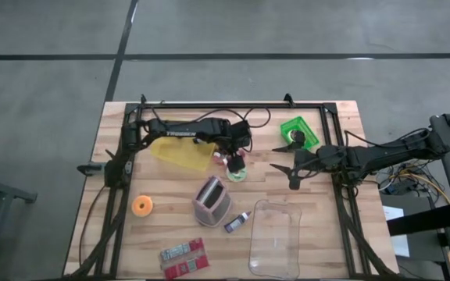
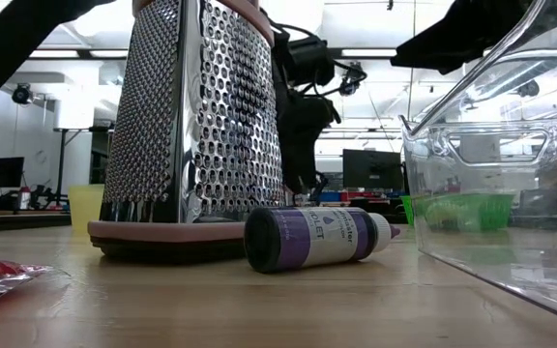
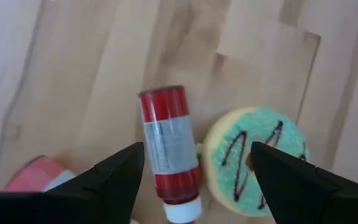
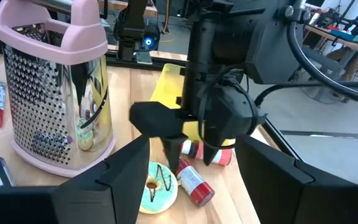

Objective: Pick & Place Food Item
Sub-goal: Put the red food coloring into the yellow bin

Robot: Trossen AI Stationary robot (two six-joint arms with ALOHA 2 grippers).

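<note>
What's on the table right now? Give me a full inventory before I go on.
donut: 1, mint icing with dark stripes, table centre under the left pincer
red bottles: 2, red, lying beside the donut
grater: 1, metal with pink trim, centre front
purple bottle: 1, lying by the grater
clear bin: 1, front right
green basket: 1, back right
yellow bin: 1, back left
orange ring: 1, front left
red packets: 2, front edge
left pincer: open above a red bottle
right pincer: open, right of centre
</note>
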